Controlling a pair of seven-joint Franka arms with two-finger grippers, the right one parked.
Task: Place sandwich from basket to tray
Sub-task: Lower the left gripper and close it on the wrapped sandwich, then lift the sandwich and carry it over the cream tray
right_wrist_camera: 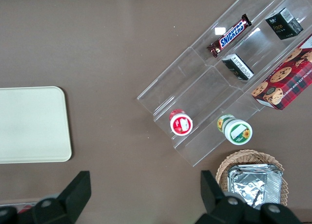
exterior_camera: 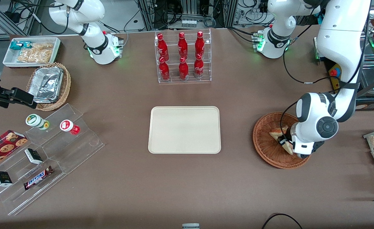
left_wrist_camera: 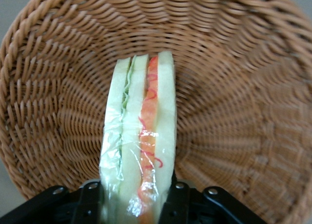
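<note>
The gripper (exterior_camera: 285,143) is down inside the reddish-brown woven wicker basket (exterior_camera: 264,144) at the right of the front frame, jaws clamped on the sandwich (exterior_camera: 277,134), one black finger (left_wrist_camera: 92,199) against each bread face in the wrist view. The sandwich is a plastic-wrapped white-bread wedge (left_wrist_camera: 141,136), green filling in one seam, red-orange in the other; its gripped end is hidden between the fingers. In the front view the arm's white wrist covers much of it. The cream plastic tray (exterior_camera: 184,129), rounded corners and low rim, lies bare at centre frame, well apart from the basket. On the counter (exterior_camera: 110,178), upper centre, a clear acrylic rack holds six red Coca-Cola bottles (exterior_camera: 182,55). Lower left, a Snickers bar (exterior_camera: 38,178) sits on clear acrylic steps; small black boxes (exterior_camera: 33,156) nearby carry print too small to read.
</note>
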